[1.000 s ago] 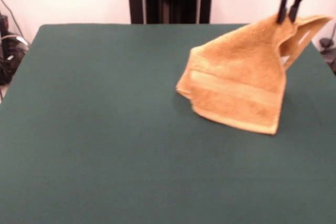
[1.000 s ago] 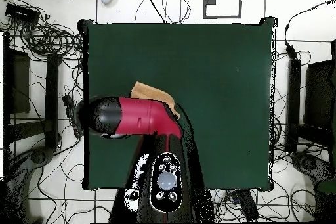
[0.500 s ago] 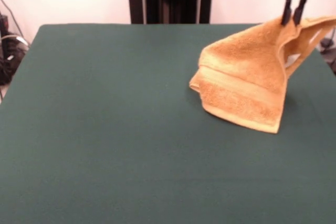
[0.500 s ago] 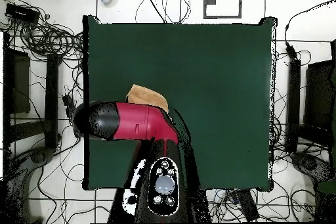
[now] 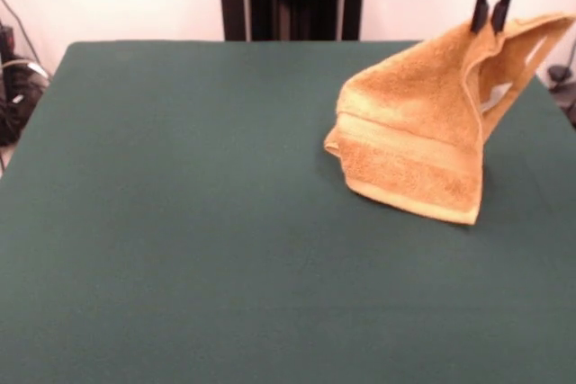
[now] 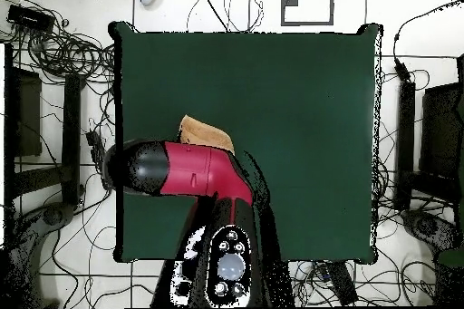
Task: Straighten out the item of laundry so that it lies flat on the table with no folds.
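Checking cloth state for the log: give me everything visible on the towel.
The towel is orange-tan terry cloth with a woven border band near its lower end and a bit of white showing inside the fold at its right. It is folded over on itself, not flat. The end effector pinches its top edge and holds that part up, while the lower edge rests on the green table, toward the right in the front view. Overhead, the arm hides most of it.
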Tool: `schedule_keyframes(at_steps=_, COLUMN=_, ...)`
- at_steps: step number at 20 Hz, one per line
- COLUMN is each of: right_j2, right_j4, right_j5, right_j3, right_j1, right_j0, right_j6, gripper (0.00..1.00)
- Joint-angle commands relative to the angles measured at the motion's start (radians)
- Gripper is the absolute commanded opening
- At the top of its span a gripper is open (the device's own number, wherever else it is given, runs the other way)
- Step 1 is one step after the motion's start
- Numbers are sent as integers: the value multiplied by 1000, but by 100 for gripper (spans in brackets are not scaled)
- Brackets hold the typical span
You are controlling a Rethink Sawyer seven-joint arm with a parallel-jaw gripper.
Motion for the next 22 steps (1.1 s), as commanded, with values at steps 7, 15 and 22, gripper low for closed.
schedule_keyframes(at_steps=7, right_j2=128, right_j4=-15, right_j5=-253, right_j3=34, right_j1=236, right_j0=-112, right_j6=81, gripper=0)
schedule_keyframes(at_steps=15, right_j2=114, right_j4=-119, right_j5=-301, right_j3=-2, right_j1=300, right_j0=-189, right_j6=-2, gripper=0)
schedule_keyframes(at_steps=22, right_j2=223, right_j4=-212, right_j5=-341, right_j3=-89, right_j1=427, right_j0=-356, right_j6=-113, gripper=0)
